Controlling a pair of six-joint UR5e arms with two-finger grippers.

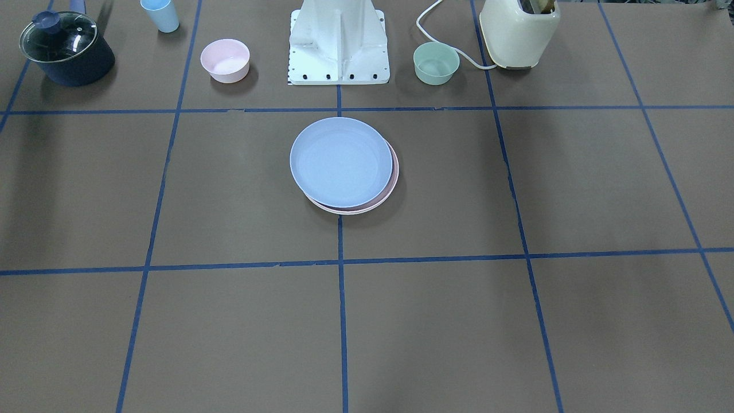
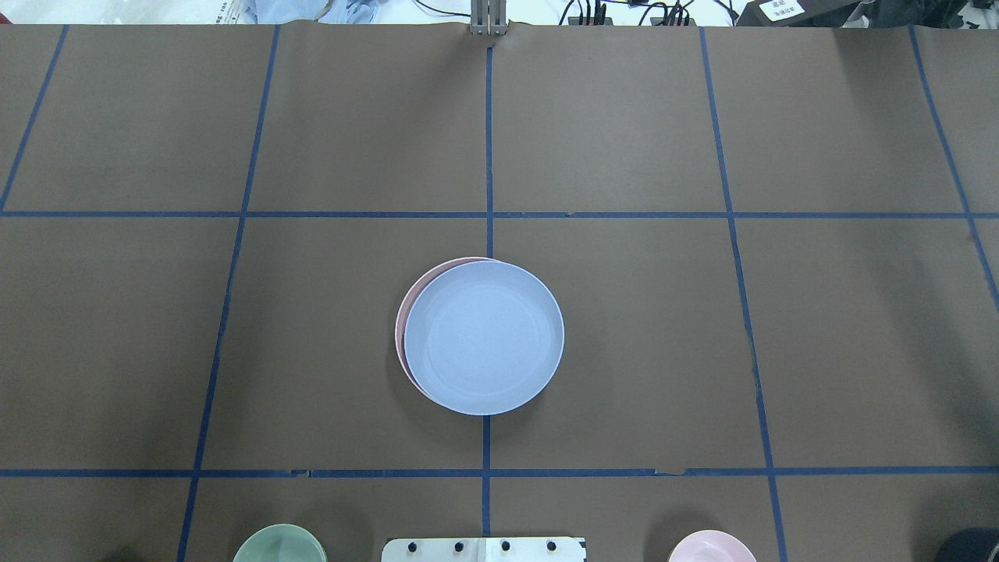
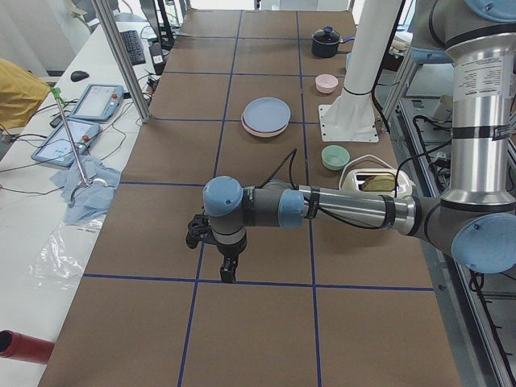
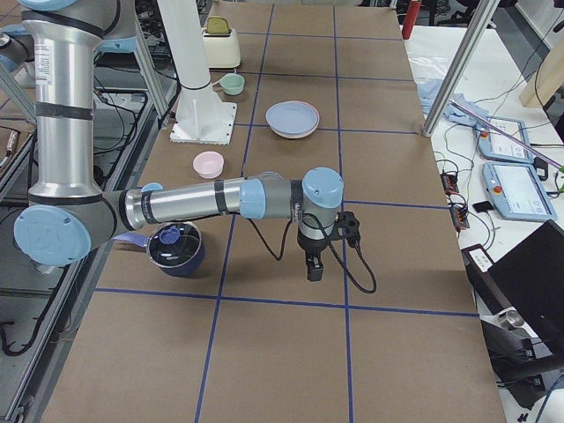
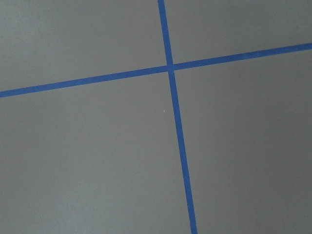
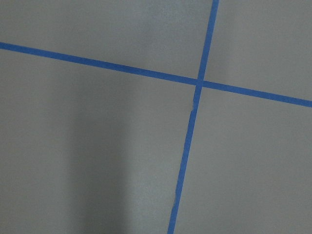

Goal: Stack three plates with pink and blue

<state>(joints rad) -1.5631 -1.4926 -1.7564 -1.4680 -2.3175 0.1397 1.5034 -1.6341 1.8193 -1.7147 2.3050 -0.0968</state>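
Note:
The light blue plate [image 1: 341, 162] [image 2: 484, 337] lies on top of a stack at the table's middle. The pale pink plate [image 1: 394, 172] [image 2: 400, 328] is under it, only its rim showing, shifted slightly. A thin paler rim [image 1: 350, 213] peeks out at the stack's bottom; I cannot tell if it is the cream plate. The left gripper [image 3: 229, 270] hangs over bare table far from the stack, as does the right gripper [image 4: 314, 269]. Both show only in the side views, so I cannot tell if they are open or shut. The wrist views show only brown table and blue tape.
Along the robot's side stand a dark pot with a glass lid [image 1: 66, 49], a small light blue cup [image 1: 160, 14], a small pink bowl [image 1: 225, 60], the white robot base [image 1: 338, 46], a mint-green bowl [image 1: 436, 63] and a cream toaster [image 1: 519, 31].

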